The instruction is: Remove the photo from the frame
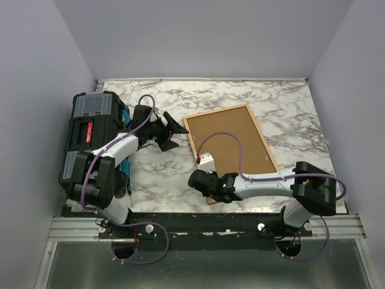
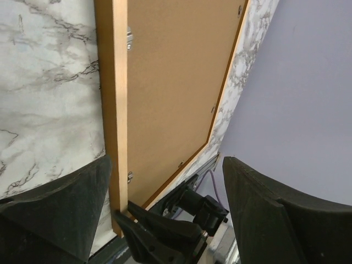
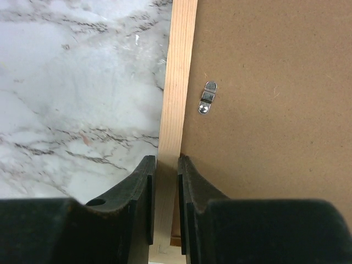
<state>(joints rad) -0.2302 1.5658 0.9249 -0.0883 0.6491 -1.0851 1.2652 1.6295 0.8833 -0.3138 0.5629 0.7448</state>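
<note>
The photo cannot be seen. I judge it lies under the plain brown backing board, inside the thin orange-brown wooden picture frame, which rests face down on the white marble-patterned bench.

The right gripper has its jaws pinched narrowly across the frame's left rail near the close corner. A small silver turn clip sits just beside that rail on the board, and it looks to be bearing on the board. If the rail is lifted while the clips are in place, frame, board and photo would probably rise as one. With so thin a hold near one corner, the frame could twist or slip out and drop.

The left gripper hangs wide open with nothing in it, near the far-left corner. A careless descent could shove the frame across the smooth bench towards the black plastic toolbox.
</note>
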